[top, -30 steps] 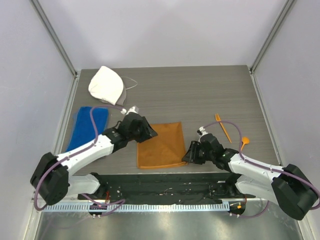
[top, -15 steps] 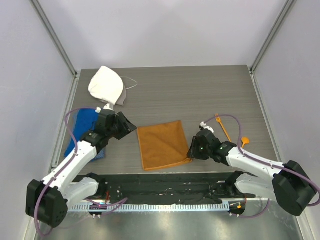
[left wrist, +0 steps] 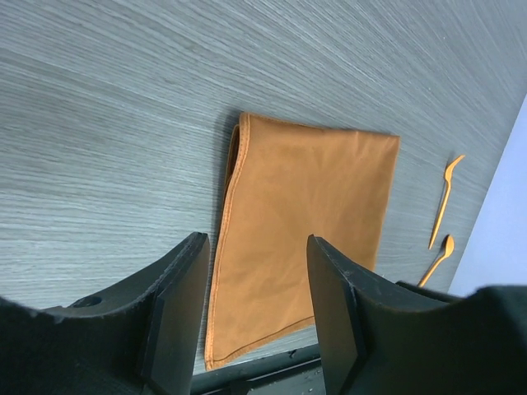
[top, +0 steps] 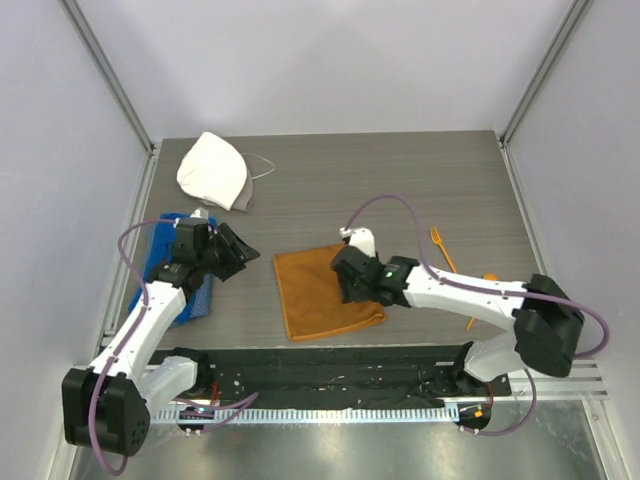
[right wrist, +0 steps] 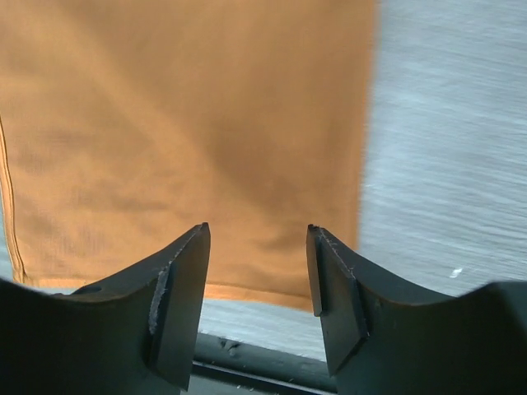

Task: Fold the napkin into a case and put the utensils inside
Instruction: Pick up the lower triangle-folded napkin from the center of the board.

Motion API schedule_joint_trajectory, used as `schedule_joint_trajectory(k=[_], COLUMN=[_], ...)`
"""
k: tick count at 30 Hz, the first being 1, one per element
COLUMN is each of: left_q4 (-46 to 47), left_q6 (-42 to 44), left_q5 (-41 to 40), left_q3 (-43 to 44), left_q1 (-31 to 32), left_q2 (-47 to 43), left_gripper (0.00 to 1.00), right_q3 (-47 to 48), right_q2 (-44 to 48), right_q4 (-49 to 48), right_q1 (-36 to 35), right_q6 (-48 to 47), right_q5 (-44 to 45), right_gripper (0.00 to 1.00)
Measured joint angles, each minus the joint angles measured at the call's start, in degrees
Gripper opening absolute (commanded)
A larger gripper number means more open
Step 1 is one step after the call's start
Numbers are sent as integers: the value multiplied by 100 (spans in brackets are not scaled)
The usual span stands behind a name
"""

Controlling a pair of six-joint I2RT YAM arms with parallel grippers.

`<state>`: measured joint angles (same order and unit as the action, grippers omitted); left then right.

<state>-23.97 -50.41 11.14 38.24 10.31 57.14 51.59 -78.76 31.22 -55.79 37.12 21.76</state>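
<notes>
The rust-orange napkin (top: 315,295) lies folded flat in a rough square near the table's front edge, also in the left wrist view (left wrist: 305,222) and the right wrist view (right wrist: 189,123). My left gripper (top: 240,255) hovers open to the napkin's left, apart from it, nothing between its fingers (left wrist: 257,243). My right gripper (top: 352,290) stands open over the napkin's right near part, its fingers empty above the near hem (right wrist: 257,230). The orange fork (top: 443,252) (left wrist: 445,197) and spoon (top: 480,295) (left wrist: 436,259) lie right of the napkin; my right arm partly covers the spoon.
A blue towel (top: 165,260) lies at the left edge under my left arm. A white rounded cloth cap (top: 213,170) sits at the back left. A black rail (top: 330,365) runs along the table's near edge, just beyond the napkin's hem.
My left gripper has come off the napkin's far-left corner, pulled back to the left and opened wider. My right gripper has left the near-right corner and moved left over the napkin, opening.
</notes>
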Motion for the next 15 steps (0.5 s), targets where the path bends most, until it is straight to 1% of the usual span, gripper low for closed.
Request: schedule_joint_trajectory(k=[2,3,8,13,15], left_q4=[-22,-33,-96,-232,-297], left_q6=[13,15,57,164,188], left_q5=[74,118,264,358,409], left_q3=[2,0,2,0,0], left_q1=[-96,-151,-378,-597,-673], left_q2=[2,2,0,-44,-103], left_gripper=[57,57,56,57,57], right_q3=[201,415,1368,2146,2417], right_q2=[-321,-597,-1615,-2396,-2739], right_q4=[85,146,131,26,-35], right_q1=[-326,-564,-1311,-1773,-1897], right_q6=[7,7,4,4,4], right_q5=[107,168,210,146,81], right_gripper=[59,59,59,60,63])
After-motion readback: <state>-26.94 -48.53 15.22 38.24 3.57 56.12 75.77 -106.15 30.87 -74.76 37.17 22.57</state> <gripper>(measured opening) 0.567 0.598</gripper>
